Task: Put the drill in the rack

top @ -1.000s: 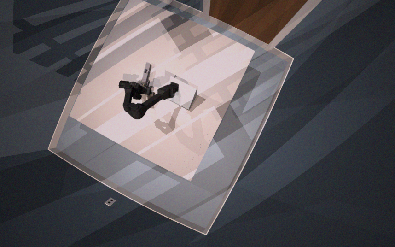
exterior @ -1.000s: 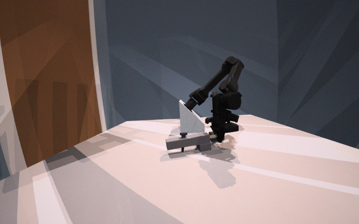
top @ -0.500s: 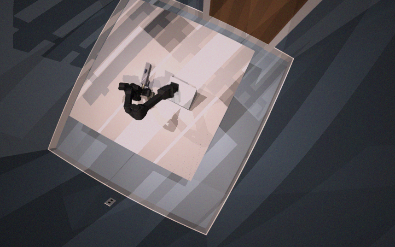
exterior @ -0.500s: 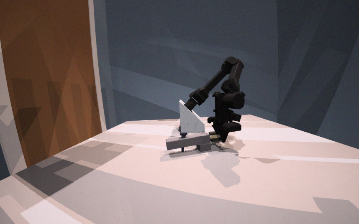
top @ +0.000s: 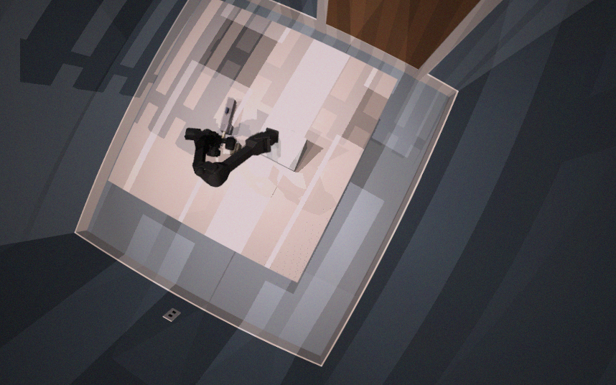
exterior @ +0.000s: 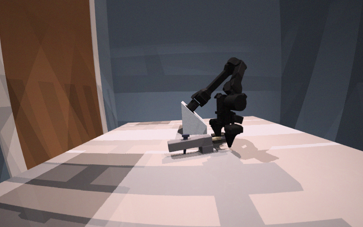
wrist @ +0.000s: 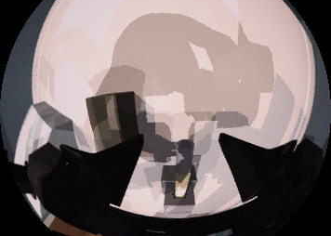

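Note:
A long grey holder point(top: 230, 107) point(exterior: 196, 142) point(wrist: 168, 187) lies on the table with a small dark blue key point(top: 227, 110) point(exterior: 185, 135) standing up from its top. The drill point(top: 223, 135) point(exterior: 216, 138) point(wrist: 182, 184) sticks out of the holder's end, with a yellow part beside the holder and a dark part beyond. My gripper point(exterior: 224, 141) point(wrist: 182, 138) is open, pointing down, with a finger on either side of the drill's line and the drill showing between them. A dark olive block point(wrist: 112, 122), which looks like the rack, stands beside the gripper; its slots are not clear.
The arm's white wedge base point(top: 295, 160) point(exterior: 192, 123) point(wrist: 32, 133) stands behind the holder in the exterior view. The tabletop point(top: 253, 215) point(exterior: 290, 203) has striped shadows over it. A raised pale rim point(top: 372, 267) runs around the outside.

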Controlling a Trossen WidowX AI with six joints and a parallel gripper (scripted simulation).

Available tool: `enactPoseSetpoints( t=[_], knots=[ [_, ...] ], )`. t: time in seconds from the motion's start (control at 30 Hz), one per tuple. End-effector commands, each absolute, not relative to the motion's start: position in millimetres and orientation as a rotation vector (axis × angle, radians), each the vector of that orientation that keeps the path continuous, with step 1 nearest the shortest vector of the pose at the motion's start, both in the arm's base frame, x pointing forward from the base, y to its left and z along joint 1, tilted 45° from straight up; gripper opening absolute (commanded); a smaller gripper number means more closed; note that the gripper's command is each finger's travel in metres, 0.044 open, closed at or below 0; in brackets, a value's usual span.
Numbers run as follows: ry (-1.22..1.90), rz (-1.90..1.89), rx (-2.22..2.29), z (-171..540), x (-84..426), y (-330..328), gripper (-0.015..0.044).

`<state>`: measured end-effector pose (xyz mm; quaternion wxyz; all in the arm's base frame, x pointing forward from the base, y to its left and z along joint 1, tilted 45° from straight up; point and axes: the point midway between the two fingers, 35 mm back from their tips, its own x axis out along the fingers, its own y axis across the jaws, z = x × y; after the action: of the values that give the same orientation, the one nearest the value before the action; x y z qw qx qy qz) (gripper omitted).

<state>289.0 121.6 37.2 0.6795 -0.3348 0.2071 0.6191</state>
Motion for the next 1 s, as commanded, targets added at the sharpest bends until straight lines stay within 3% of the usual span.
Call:
enactPoseSetpoints(
  t=[0.0,0.83,0.97],
  knots=[
    [0.466,1.390,-0.757,35,289,120,0.0440],
    [0.466,1.390,-0.758,24,291,115,0.0440],
    [0.468,1.387,-0.756,27,292,116,0.0335]
  ],
)
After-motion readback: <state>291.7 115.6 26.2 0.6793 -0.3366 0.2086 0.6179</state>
